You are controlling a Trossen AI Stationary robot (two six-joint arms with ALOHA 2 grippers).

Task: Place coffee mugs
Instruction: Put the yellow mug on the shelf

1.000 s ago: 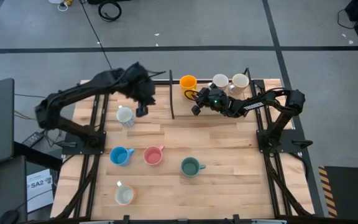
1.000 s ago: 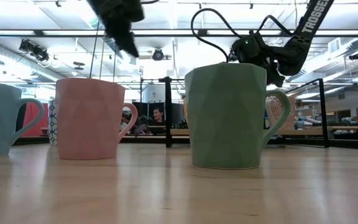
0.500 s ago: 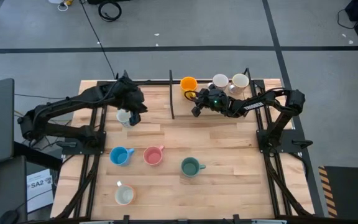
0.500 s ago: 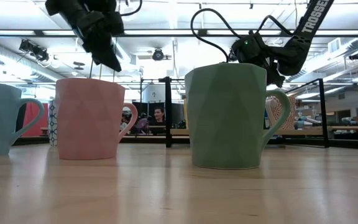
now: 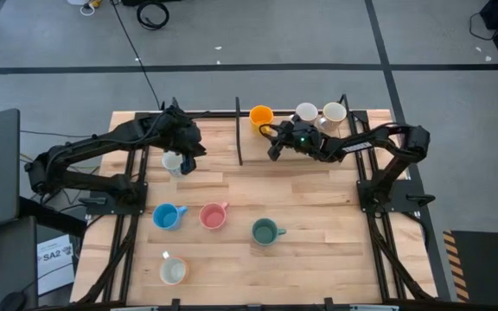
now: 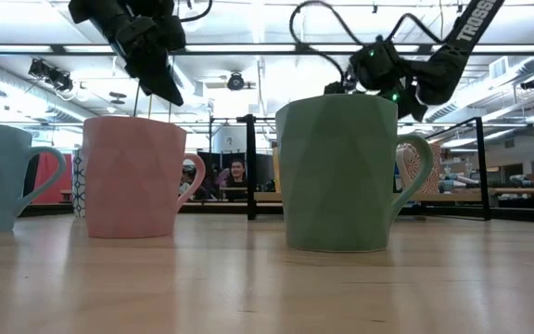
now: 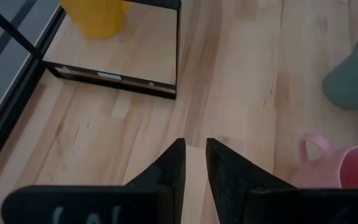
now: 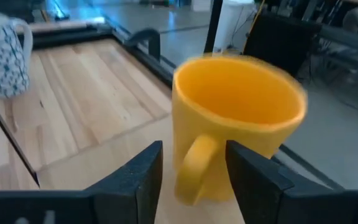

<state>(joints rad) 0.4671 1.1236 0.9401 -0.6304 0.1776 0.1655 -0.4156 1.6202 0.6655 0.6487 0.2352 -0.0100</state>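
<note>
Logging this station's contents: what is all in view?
orange mug: one, orange, table's far edge
white mugs: four, white; two beside the orange mug, one under the left gripper, one at the near left
blue mug: one, light blue, near left
pink mug: one, pink, beside the blue mug
teal mug: one, teal, near middle
table: one, wood
person: one, room behind
left gripper: dark, empty, slightly open
right gripper: dark, open astride the orange mug's handle

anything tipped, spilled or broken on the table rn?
Nothing stands out. Every mug in view sits upright, including the orange mug at the far edge, with the right gripper open at its handle. No spills or damage visible.
</note>
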